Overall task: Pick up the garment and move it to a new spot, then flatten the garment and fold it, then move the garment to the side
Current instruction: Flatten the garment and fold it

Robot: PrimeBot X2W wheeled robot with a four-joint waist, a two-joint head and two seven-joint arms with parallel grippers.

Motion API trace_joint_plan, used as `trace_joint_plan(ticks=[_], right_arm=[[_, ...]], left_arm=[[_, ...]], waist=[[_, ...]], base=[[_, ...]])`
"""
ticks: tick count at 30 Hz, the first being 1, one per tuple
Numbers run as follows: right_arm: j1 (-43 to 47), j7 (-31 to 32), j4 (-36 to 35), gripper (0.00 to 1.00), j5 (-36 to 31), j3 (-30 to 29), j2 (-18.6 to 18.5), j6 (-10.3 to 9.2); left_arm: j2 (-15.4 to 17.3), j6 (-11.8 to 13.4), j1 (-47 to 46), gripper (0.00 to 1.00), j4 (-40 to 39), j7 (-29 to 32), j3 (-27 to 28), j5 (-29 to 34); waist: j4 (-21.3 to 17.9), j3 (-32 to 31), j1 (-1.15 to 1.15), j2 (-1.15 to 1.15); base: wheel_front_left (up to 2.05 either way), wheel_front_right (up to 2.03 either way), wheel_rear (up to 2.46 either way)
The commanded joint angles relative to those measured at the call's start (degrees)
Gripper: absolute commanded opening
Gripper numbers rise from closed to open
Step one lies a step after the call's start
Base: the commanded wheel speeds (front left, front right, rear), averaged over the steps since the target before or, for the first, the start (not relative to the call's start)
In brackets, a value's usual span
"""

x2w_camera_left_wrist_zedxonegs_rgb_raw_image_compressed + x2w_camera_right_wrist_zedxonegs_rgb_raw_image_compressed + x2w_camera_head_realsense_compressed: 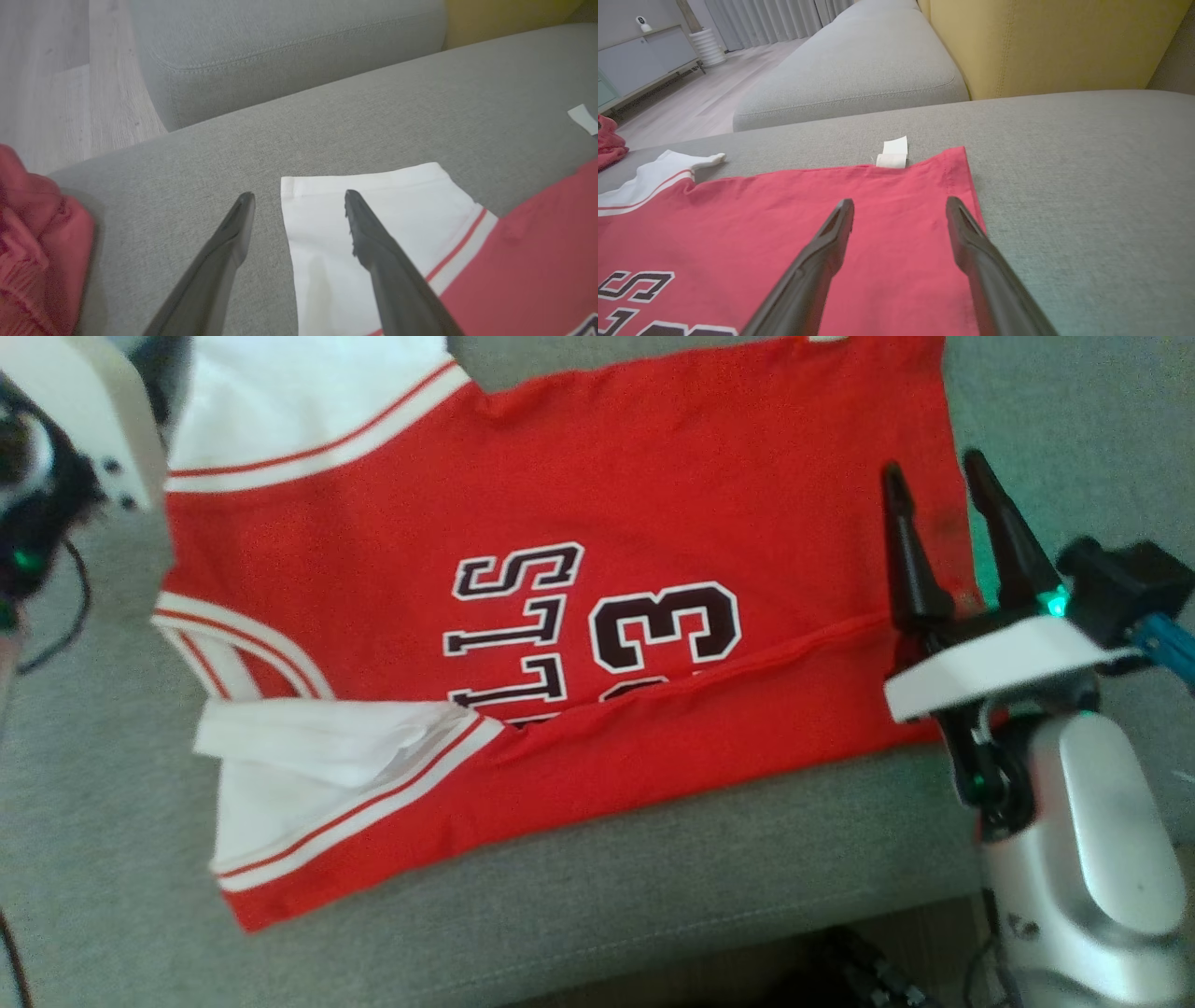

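Red jersey (560, 616) is lying on a grey sofa (653, 859).
Left gripper (299, 198) and right gripper (934, 462) are gaping wide, empty, jersey edges beneath fingertips.

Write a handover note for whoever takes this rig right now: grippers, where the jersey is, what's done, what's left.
Left gripper: open, empty, above the edge of a white sleeve.
Right gripper: open, empty, above the hem end of the jersey.
Jersey: spread flat on the grey sofa seat, near long edge folded over part of the lettering.
Done, by the look of it: flattened, one fold made.
Left: remaining folds, then move it to the side.
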Motion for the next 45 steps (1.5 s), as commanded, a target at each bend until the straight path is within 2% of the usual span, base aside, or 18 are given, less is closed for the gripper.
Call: trace_joint_plan(ticks=[1,9,15,16,17,18,19,20,21,22,28,35,40,45], right_arm=[[-1.8,-0.9,-1.1,1.00,0.1,2.3,-0.3,0.37],[-6.9,-3.1,1.7,1.00,0.5,5.7,-0.3,0.37],[-7.8,-3.3,2.1,1.00,-0.4,6.0,-0.3,0.37],[-8.0,-3.2,2.1,1.00,-0.6,5.9,-0.3,0.37],[-8.2,-3.1,2.0,1.00,-0.9,5.9,-0.3,0.37],[-8.4,-2.9,2.0,1.00,-1.3,5.8,-0.3,0.37],[-8.6,-2.6,2.0,1.00,-1.8,5.6,-0.3,0.37],[-8.9,-2.2,2.1,1.00,-2.3,5.5,-0.3,0.37],[-8.9,-2.2,2.1,1.00,-2.3,5.5,-0.3,0.37],[-9.3,-1.7,2.3,1.00,-2.7,5.4,-0.4,0.37],[-14.6,2.7,6.0,1.00,-5.4,3.8,-3.2,0.37],[-22.2,9.7,15.5,1.00,-8.6,2.1,-8.3,0.37],[-26.4,13.4,22.8,1.00,-9.4,4.7,-11.5,0.37],[-29.8,16.4,28.8,1.00,-7.0,8.4,-13.4,0.37]], left_arm=[[2.9,-0.6,-4.1,1.00,0.2,1.5,2.1,0.8],[3.6,0.6,-11.8,1.00,9.0,8.1,1.7,1.4],[4.1,1.0,-12.8,1.00,11.4,11.1,1.2,1.1],[4.1,0.9,-12.7,0.87,11.5,11.3,1.1,0.9],[4.0,0.7,-12.6,0.57,11.6,11.4,0.9,0.8],[3.8,0.5,-12.4,0.49,11.6,11.4,0.7,0.6],[3.6,0.3,-12.2,0.49,11.5,11.3,0.6,0.4],[3.3,0.1,-12.1,0.13,11.5,10.9,0.5,0.2],[3.3,0.1,-12.1,0.13,11.5,10.9,0.5,0.2],[3.0,0.0,-12.0,0.00,11.5,10.4,0.5,0.1],[1.0,-1.3,-11.6,0.00,10.8,4.9,0.2,-0.1],[-1.7,-2.9,-10.2,0.00,8.9,-1.1,-0.7,-0.1],[-3.6,-3.4,-9.2,0.00,7.7,-3.6,-1.6,-0.4],[-5.3,-3.7,-8.9,0.00,6.8,-4.8,-2.6,-0.5]], waist=[[-2.5,3.5,-0.02,0.00],[-5.8,6.5,-0.02,0.00],[-6.8,6.4,-0.02,0.00],[-6.8,6.4,-0.02,0.00],[-6.8,6.3,-0.02,0.00],[-6.8,6.2,-0.02,0.00],[-6.6,6.1,-0.02,0.00],[-6.4,5.9,-0.02,0.00],[-6.4,5.9,-0.02,0.00],[-6.2,5.7,-0.02,0.00],[-4.0,3.4,-0.02,0.00],[0.4,1.0,-0.02,0.00],[3.2,0.4,-0.02,0.00],[5.0,0.7,-0.02,0.00]], base=[[0.00,0.00,0.00],[0.00,0.00,0.00],[0.00,0.00,0.00],[0.00,0.00,0.00],[0.00,0.00,0.00],[0.00,0.00,0.00],[0.00,0.00,0.00],[0.00,0.00,0.00],[0.00,0.00,0.00],[0.00,0.00,0.00],[0.00,0.00,0.00],[0.00,0.00,0.00],[0.00,0.00,0.00],[0.00,0.00,0.00]])
